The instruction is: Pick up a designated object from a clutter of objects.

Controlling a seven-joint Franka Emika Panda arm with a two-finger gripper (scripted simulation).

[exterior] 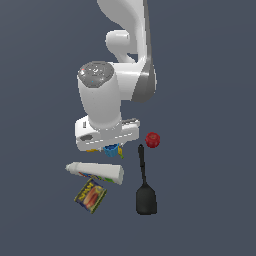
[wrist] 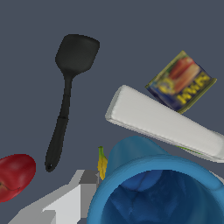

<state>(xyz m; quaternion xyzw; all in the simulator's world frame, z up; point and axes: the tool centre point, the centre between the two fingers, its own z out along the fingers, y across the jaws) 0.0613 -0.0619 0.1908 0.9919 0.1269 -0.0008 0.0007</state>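
Note:
The blue cup [wrist: 153, 192] fills the near part of the wrist view, its open mouth facing the camera. My gripper [wrist: 99, 192] is shut on the cup's wall. One grey-white finger [wrist: 74, 203] presses against the outside; the other finger is hidden. In the exterior view the blue cup [exterior: 111, 150] peeks out right under the white hand [exterior: 106, 132]. The clutter lies around it: a white bottle [exterior: 97, 171], a food tin [exterior: 90, 195], a black spatula [exterior: 145, 192] and a red apple [exterior: 152, 140].
In the wrist view the white bottle [wrist: 166, 122] lies just behind the cup, with the tin [wrist: 180, 82] beyond it. A banana tip [wrist: 102, 164] shows beside the cup. The spatula [wrist: 65, 105] and the red apple [wrist: 13, 175] lie apart from it.

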